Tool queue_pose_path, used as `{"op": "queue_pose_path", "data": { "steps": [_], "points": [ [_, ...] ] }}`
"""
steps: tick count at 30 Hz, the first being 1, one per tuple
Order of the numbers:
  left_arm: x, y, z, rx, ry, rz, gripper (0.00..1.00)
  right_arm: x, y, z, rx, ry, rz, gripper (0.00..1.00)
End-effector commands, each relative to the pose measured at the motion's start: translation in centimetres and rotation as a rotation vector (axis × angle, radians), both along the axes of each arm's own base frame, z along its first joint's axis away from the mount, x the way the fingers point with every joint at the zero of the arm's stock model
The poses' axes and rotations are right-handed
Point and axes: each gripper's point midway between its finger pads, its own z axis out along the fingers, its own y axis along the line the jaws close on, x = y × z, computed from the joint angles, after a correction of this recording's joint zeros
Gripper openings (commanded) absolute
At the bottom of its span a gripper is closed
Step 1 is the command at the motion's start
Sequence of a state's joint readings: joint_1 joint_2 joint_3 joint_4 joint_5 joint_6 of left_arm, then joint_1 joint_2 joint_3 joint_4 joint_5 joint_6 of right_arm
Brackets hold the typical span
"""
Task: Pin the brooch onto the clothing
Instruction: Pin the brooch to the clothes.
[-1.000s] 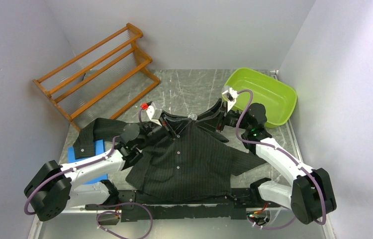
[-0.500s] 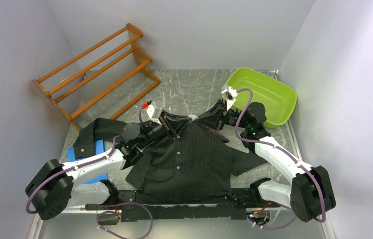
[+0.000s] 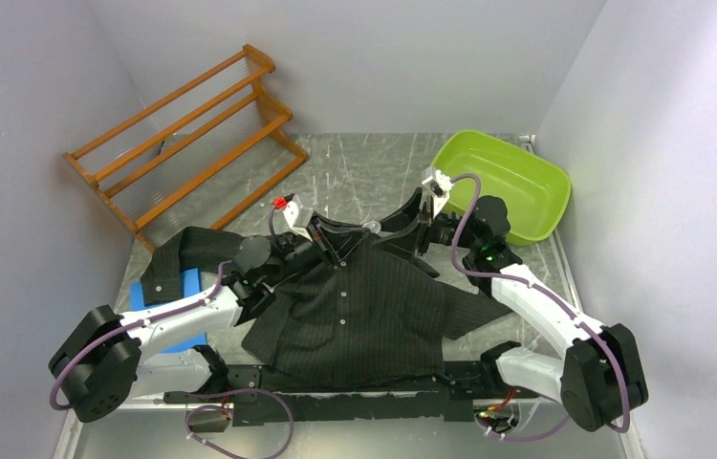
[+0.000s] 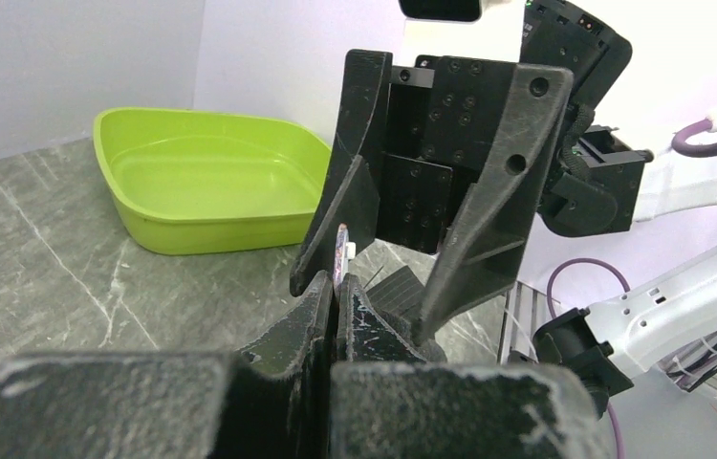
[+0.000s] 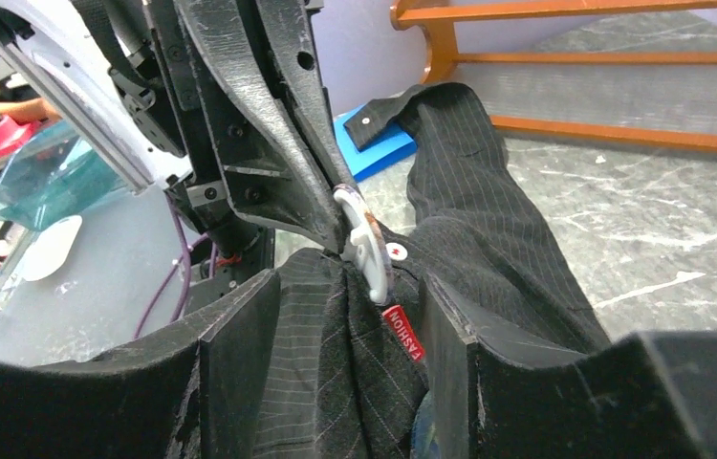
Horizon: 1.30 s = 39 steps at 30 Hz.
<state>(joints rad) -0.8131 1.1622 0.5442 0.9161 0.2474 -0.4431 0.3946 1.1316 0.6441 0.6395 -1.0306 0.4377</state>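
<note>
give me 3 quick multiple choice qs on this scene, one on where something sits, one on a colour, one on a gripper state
1. Where on the table is the green tub?
A) far right
B) near left corner
C) middle of the near edge

2. What colour is the flat pad lying partly under the sleeve of the shirt?
A) red
B) blue
C) yellow

3. How is the left gripper?
A) wide open and empty
B) shut on the brooch
C) out of every view

Answers:
1 A, the top view shows it at the far right by the wall.
2 B, blue shows beside the sleeve near the left arm.
3 B, the left wrist view shows its fingers closed with the pale disc pinched between them.
</note>
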Motion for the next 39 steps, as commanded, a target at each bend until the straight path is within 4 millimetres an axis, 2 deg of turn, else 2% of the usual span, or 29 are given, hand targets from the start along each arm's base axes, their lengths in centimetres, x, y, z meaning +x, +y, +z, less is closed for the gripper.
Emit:
{"op": "queue_pose_path", "data": {
  "steps": [1, 8, 10, 11, 15, 17, 20, 25, 31, 35, 39],
  "points": [
    [-0.6, -0.2, 3.4, -0.066, -0.063, -0.032, 0.03, -0.7, -0.4, 2.2, -0.003, -0.137, 0.003, 0.58],
    [-1.5, -0.6, 4.0, -0.073, -0.092, -0.086, 0.03, -0.5, -0.6, 2.0, -0.008, -0.149, -0.013, 0.41],
    [-1.7, -0.6, 4.1, -0.073, -0.101, -0.096, 0.03, -0.2, -1.1, 2.2, 0.014, -0.15, -0.043, 0.39],
    [-1.8, -0.6, 4.1, -0.07, -0.104, -0.097, 0.03, -0.2, -1.3, 2.4, 0.027, -0.163, -0.055, 0.41],
    [-1.8, -0.4, 3.9, -0.053, -0.105, -0.089, 0.03, 0.4, -2.3, 3.0, 0.01, -0.222, -0.159, 0.73],
    [-1.9, -0.3, 3.8, -0.047, -0.109, -0.087, 0.02, 0.7, -2.9, 3.4, 0.003, -0.256, -0.223, 0.81],
    [-2.0, -0.2, 3.6, -0.036, -0.117, -0.088, 0.03, 0.5, -3.7, 3.5, -0.014, -0.366, -0.267, 0.86],
    [-2.5, -0.4, 3.5, -0.02, -0.142, -0.112, 0.03, -1.4, -3.5, 2.1, -0.017, -0.528, -0.177, 0.9],
    [-3.3, -0.6, 3.6, -0.009, -0.188, -0.155, 0.03, -2.6, -2.6, 0.9, -0.01, -0.533, -0.041, 0.88],
    [-3.6, -0.8, 3.6, -0.01, -0.197, -0.176, 0.03, -3.0, -2.1, 1.5, 0.013, -0.502, 0.023, 0.81],
    [-3.8, -1.0, 3.7, -0.013, -0.207, -0.191, 0.03, -3.4, -1.6, 3.1, 0.073, -0.418, 0.073, 0.79]
  ]
}}
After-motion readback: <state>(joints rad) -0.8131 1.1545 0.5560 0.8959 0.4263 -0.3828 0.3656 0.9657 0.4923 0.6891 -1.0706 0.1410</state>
